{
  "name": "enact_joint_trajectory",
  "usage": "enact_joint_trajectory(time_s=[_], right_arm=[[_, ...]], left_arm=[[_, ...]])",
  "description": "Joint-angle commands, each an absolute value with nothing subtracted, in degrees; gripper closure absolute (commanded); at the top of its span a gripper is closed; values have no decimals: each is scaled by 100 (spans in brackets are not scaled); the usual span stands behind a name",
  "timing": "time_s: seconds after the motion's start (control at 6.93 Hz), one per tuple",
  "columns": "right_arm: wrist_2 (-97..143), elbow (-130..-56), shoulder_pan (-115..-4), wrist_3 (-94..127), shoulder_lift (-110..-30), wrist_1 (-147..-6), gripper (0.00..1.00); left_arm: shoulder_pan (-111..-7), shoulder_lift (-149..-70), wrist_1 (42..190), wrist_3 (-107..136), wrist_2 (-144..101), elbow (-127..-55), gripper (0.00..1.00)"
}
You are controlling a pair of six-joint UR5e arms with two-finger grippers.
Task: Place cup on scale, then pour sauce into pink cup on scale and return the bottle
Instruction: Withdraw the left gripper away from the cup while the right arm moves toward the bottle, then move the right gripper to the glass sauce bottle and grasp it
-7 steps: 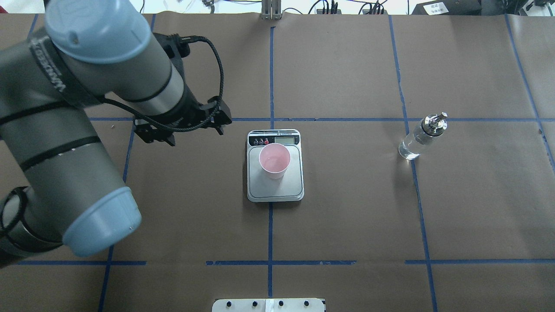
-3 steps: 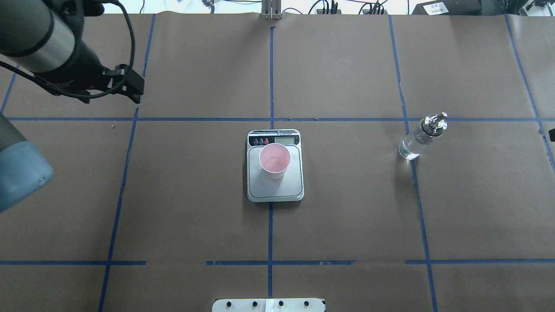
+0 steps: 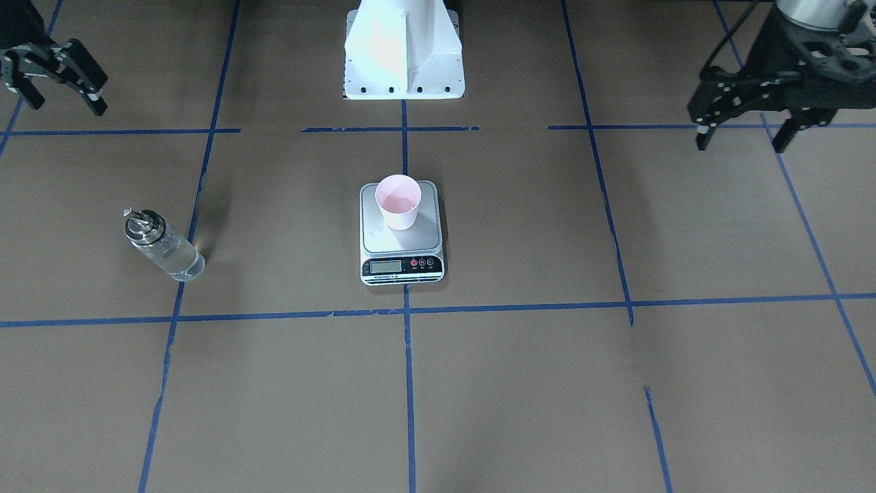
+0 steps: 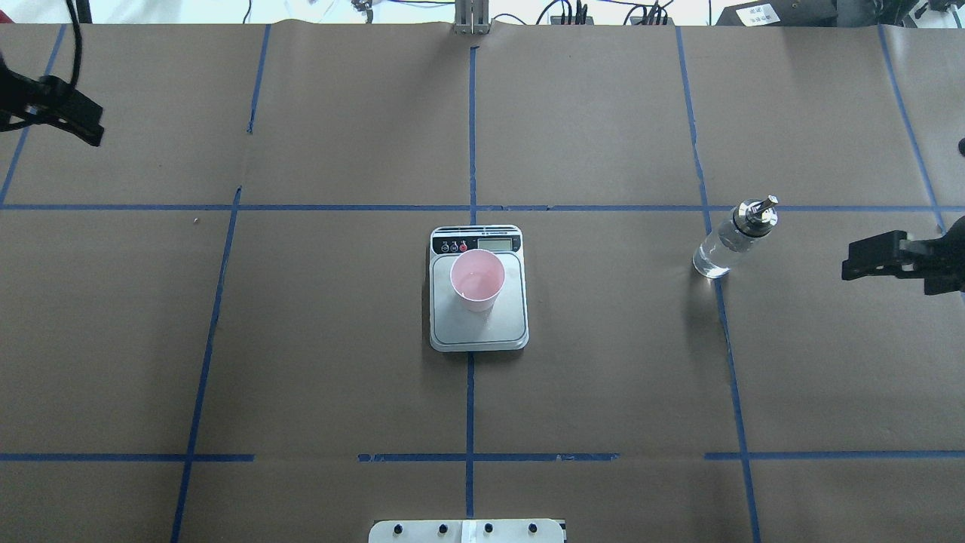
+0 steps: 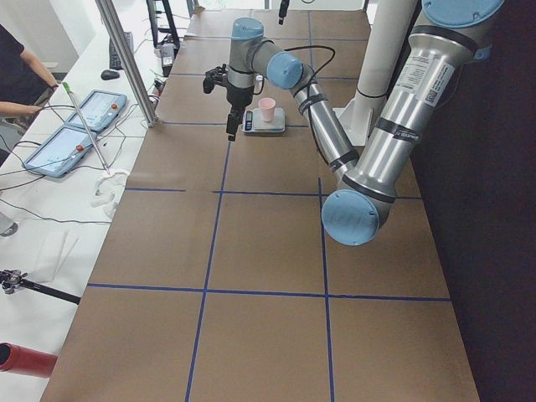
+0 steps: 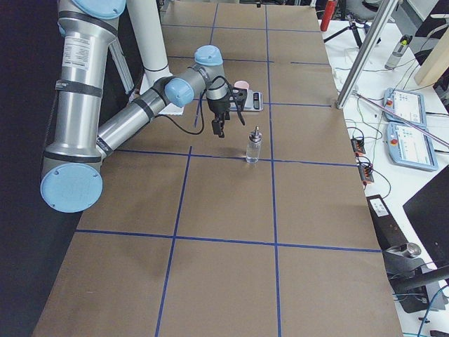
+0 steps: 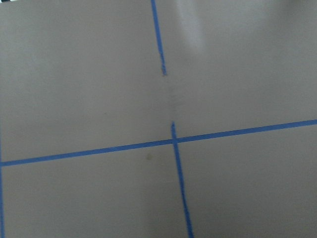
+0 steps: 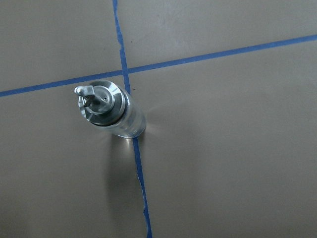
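Note:
The pale pink cup (image 4: 476, 280) stands upright on the steel platform of the scale (image 4: 479, 332) at the table's middle; both also show in the front view, the cup (image 3: 398, 200) on the scale (image 3: 402, 241). The clear glass bottle (image 4: 727, 241) with its metal spout stands upright on the right, on a blue tape line, and shows below the right wrist camera (image 8: 111, 110). My right gripper (image 3: 66, 104) is open and empty, raised to the right of the bottle. My left gripper (image 3: 741, 140) is open and empty, far off to the left of the scale.
Brown paper with a blue tape grid covers the table (image 4: 603, 392). The robot's white base (image 3: 404, 48) stands at the near edge. Cables and boxes (image 4: 573, 13) line the far edge. Tablets and operators are beside the table in the side views.
My left arm has pulled back from beside the scale to the far left edge. My right gripper has come into view at the right edge, near the bottle. Cup, scale and bottle have not moved.

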State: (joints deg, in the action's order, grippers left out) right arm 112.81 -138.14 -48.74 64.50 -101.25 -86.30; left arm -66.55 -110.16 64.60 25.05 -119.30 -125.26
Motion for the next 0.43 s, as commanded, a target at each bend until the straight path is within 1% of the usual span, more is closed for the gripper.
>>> enact_joint_trajectory(time_s=[0.0,0.14,0.29], right_arm=[[9623,-13573,-3477,7300,-11437,-6130,0],[8754,-13422,-2837,7338,-11461,-5987,0],[7980,-13142,-2412,7461,-11452,-5463,0]], left_arm=[[-7154,-10662,6469,1373,-11953,-12489,0],[-7172,-10400,6573,1197,-11962,-12524,0],[-7302,-10293,6583,543,-11945,-12507,0]])
